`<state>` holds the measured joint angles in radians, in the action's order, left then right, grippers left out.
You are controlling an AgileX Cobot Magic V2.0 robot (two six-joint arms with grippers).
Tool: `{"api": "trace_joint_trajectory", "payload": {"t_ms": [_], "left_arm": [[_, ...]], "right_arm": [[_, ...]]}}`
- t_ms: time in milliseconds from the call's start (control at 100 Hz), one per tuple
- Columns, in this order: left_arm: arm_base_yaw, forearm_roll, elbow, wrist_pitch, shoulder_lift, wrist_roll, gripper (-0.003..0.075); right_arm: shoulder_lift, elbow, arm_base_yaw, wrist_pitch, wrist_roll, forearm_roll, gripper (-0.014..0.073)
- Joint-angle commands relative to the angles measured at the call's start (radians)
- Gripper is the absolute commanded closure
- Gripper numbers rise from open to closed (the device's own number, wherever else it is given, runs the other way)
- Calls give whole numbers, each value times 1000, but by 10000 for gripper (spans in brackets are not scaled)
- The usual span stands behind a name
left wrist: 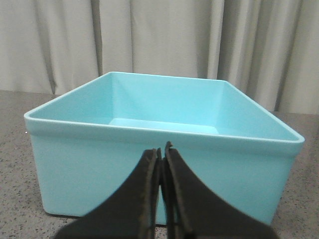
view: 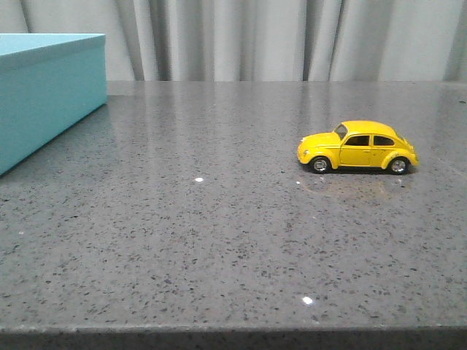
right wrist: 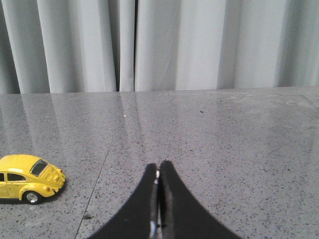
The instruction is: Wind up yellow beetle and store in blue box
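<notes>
The yellow beetle (view: 357, 146) stands on its wheels on the grey table at the right, its nose pointing left. It also shows in the right wrist view (right wrist: 29, 183), off to the side of my right gripper (right wrist: 158, 167), which is shut and empty. The blue box (view: 45, 89) stands at the far left of the table. In the left wrist view the blue box (left wrist: 164, 119) is open-topped and empty, right in front of my left gripper (left wrist: 162, 149), which is shut and empty. Neither gripper shows in the front view.
The grey speckled table (view: 219, 233) has its front edge along the bottom of the front view. Pale curtains (view: 277, 36) hang behind the table.
</notes>
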<state>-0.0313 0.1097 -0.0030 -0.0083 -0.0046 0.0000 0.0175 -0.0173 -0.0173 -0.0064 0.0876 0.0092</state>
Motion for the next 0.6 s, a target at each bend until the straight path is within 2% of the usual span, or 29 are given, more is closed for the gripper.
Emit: {"api": "trace_joint_trajectory", "payload": {"t_ms": [0, 90, 140, 260, 330, 450, 590], "left_arm": [[-2, 18, 1, -74, -32, -8, 717], [-2, 18, -38, -63, -31, -8, 647], [-2, 18, -60, -56, -29, -8, 573], [-2, 18, -117, -51, -17, -8, 400], [-2, 18, -158, -26, -3, -8, 332], [-2, 16, -234, 57, 44, -8, 307], [-2, 16, -323, 135, 135, -6, 307]], "right_arm": [[2, 64, 0, -24, -7, 1, 623], [-13, 107, 0, 32, -6, 1, 600], [-26, 136, 0, 78, -6, 1, 568], [-68, 212, 0, 167, -6, 1, 421], [-98, 256, 0, 202, -6, 1, 329], [-164, 329, 0, 245, -6, 1, 239], [-258, 428, 0, 311, -6, 1, 241]]}}
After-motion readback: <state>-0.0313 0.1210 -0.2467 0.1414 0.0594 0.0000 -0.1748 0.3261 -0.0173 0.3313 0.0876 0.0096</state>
